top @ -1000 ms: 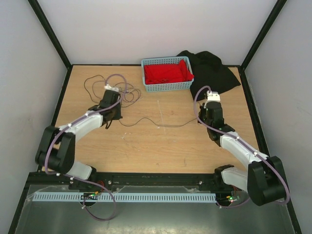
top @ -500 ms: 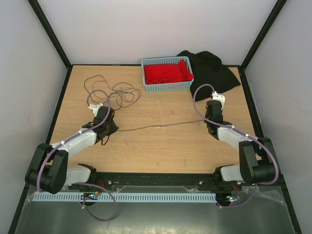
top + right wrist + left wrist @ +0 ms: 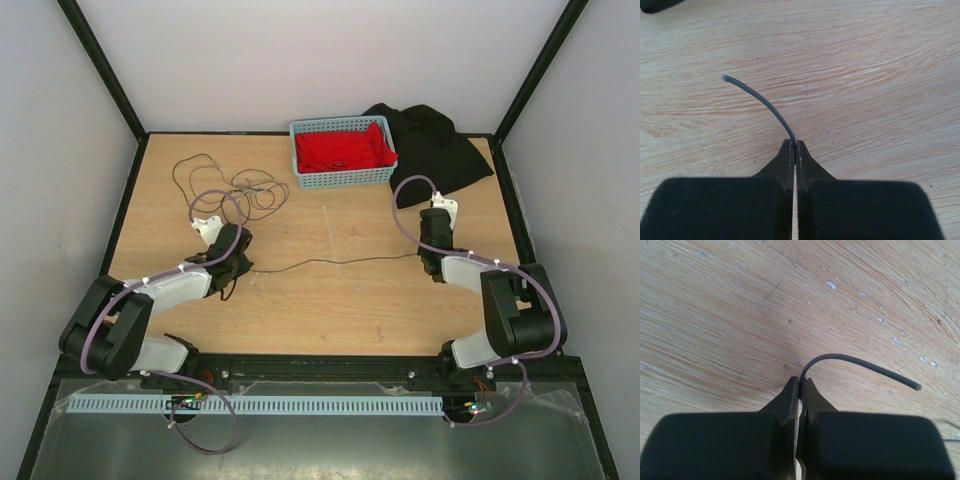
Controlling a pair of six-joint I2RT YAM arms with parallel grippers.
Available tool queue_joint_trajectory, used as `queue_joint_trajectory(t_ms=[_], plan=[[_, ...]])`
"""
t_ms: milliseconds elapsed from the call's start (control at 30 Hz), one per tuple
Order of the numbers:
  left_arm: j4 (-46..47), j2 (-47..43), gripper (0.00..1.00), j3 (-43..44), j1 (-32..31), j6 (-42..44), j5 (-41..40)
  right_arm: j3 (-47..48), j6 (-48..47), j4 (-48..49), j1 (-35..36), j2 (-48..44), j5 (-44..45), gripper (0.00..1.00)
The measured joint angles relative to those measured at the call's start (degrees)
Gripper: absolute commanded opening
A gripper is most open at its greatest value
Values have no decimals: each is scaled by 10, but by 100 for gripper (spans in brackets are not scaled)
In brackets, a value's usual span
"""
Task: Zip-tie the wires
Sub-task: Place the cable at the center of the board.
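Observation:
The wires are thin dark strands in loose loops at the table's far left. One strand runs across the middle of the table between my two grippers. My left gripper is shut on its left end. In the left wrist view the jaws pinch the strand and its short free tip curls right above the wood. My right gripper is shut on the right end. In the right wrist view the jaws pinch the strand and its tip curves up left.
A light blue basket holding a red cloth stands at the back centre. A black cloth lies at the back right. Black frame rails border the wooden table on the left and right.
My left gripper has moved from beside the wire loops toward the near edge, pulling one strand with it. The strand now runs almost straight between the grippers. The right gripper has shifted slightly right.

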Motion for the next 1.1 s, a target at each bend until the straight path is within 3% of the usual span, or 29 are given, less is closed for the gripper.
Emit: queue_joint_trajectory(t_ms=[100, 367, 867, 1100], plan=[[11, 8, 0, 0, -9, 0, -23, 0, 0, 1, 0, 14, 0, 0], [26, 20, 17, 3, -12, -4, -43, 26, 0, 3, -1, 53, -3, 16], [5, 5, 48, 3, -12, 5, -59, 52, -8, -41, -1, 42, -31, 58], [-26, -11, 62, 47, -12, 91, -36, 92, -9, -75, -1, 0, -70, 77]])
